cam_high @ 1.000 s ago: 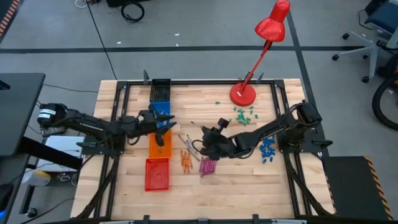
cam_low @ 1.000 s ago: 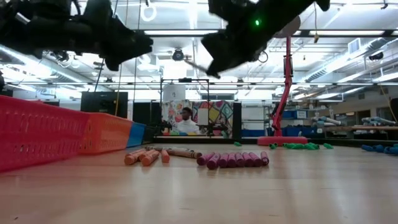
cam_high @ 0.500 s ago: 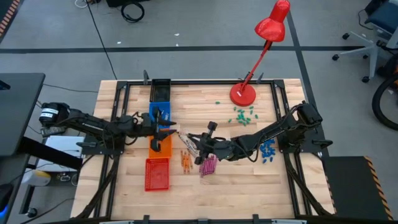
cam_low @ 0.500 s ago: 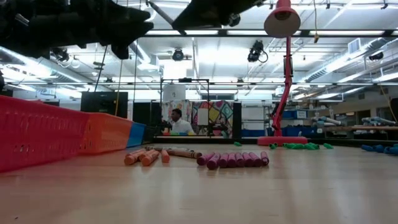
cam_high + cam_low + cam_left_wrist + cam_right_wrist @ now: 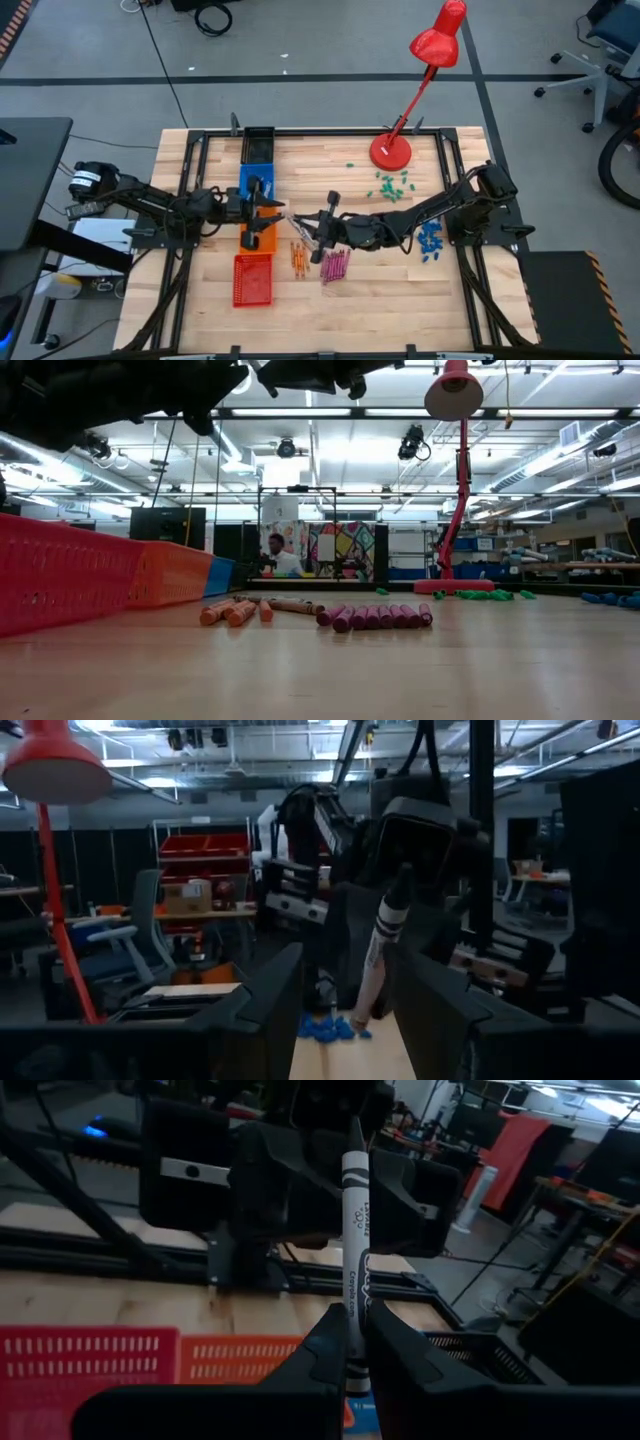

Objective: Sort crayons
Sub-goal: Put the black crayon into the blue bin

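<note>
Nearest you in the low view, loose crayons (image 5: pixel 372 616) lie on the wooden table (image 5: pixel 400 290): a tight pink row, orange ones just beside it, a few greyish ones behind. From above, the orange (image 5: pixel 298 257) and pink (image 5: pixel 335 265) groups sit near the table's middle, so part of the sorting looks done.

Your right gripper (image 5: pixel 351 1342) is pinching a grey crayon (image 5: pixel 355 1270) by its lower end, leaving most of its length sticking out. That looks like a hand-over grip, giving the other arm plenty to take. Your left gripper (image 5: pixel 262 205) hovers over the orange bin (image 5: pixel 256 233), facing the other gripper with fingers (image 5: pixel 272 997) spread and nothing between them; the offered crayon (image 5: pixel 380 948) stands straight ahead, apart from them.

The bins run in a line on the left side: red (image 5: pixel 252 279), orange, then blue (image 5: pixel 257 176). Green bits (image 5: pixel 392 185) and blue bits (image 5: pixel 431 240) lie near the red lamp (image 5: pixel 392 150).

Beyond is a workshop under strip lights, with shelving and a person (image 5: pixel 270 550) far off.
</note>
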{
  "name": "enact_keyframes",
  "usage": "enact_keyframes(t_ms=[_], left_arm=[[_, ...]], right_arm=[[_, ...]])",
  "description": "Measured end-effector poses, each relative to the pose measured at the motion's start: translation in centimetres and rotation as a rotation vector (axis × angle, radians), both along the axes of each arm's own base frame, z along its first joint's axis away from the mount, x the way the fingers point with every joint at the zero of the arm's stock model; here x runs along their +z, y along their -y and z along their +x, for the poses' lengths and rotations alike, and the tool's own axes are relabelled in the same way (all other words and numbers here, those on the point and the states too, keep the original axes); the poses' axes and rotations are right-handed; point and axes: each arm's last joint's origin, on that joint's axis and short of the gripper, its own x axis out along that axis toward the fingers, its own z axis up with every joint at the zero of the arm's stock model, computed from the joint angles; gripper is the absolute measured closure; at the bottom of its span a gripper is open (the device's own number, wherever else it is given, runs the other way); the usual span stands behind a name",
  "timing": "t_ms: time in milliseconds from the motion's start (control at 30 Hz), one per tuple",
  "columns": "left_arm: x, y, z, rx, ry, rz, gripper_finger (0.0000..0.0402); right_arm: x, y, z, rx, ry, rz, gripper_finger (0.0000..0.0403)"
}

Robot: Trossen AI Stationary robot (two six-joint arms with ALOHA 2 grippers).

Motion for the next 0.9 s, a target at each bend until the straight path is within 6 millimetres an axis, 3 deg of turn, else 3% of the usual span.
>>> enact_keyframes(t_ms=[533, 900], left_arm=[[0.4, 0.5, 0.2, -0.047, 0.006, 0.011, 0.0247], [0.7, 0.5, 0.2, -0.049, 0.031, 0.008, 0.0251]], right_arm=[[0.3, 0.0, 0.1, 0.029, 0.032, 0.025, 0.0366], [-0.3, 1.2, 0.7, 0.063, 0.034, 0.091, 0.0366]])
